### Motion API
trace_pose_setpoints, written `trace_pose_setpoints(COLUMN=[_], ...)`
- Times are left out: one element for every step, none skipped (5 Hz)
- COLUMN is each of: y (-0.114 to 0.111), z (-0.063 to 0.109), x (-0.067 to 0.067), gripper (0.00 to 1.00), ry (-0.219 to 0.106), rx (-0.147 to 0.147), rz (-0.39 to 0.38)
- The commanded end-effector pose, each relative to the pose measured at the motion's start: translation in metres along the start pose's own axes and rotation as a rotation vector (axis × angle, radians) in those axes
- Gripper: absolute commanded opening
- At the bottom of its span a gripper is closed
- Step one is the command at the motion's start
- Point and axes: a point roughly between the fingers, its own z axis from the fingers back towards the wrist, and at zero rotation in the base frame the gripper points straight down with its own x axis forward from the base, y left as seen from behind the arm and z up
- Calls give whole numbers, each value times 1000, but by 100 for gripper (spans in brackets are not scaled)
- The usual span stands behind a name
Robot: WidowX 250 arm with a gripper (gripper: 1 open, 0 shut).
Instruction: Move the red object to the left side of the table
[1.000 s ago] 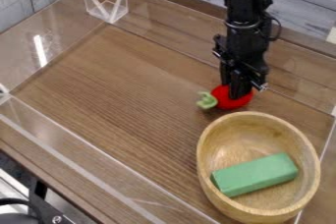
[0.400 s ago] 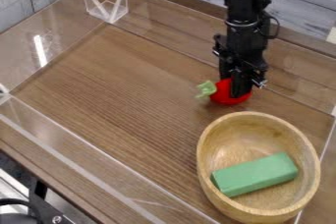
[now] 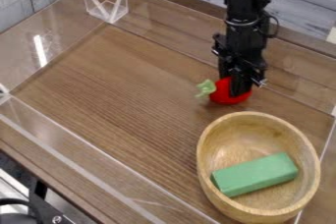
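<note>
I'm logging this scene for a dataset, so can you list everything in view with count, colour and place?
red object: one, red with a light-green stem, right of the table's middle, under the gripper
bowl: one, light wood, near right corner of the table
block: one, green, lying inside the bowl
table: one, brown wood grain, fills most of the view
acrylic walls: clear, low, along the table's edges
acrylic stand: one, clear, far left corner
gripper: one, black, pointing down, its fingers around the red object; the grip itself is hard to judge
arm: one, black, coming down from the top
</note>
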Motion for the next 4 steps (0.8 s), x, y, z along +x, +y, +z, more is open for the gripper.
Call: trace_pose_setpoints(y=[11, 29, 58, 89], z=[44, 72, 85, 86], x=[-4, -18, -44, -72], gripper=[0, 0, 0, 0], ry=[-78, -113, -112, -88], rx=[62, 110, 136, 144], rz=[40, 116, 208, 258])
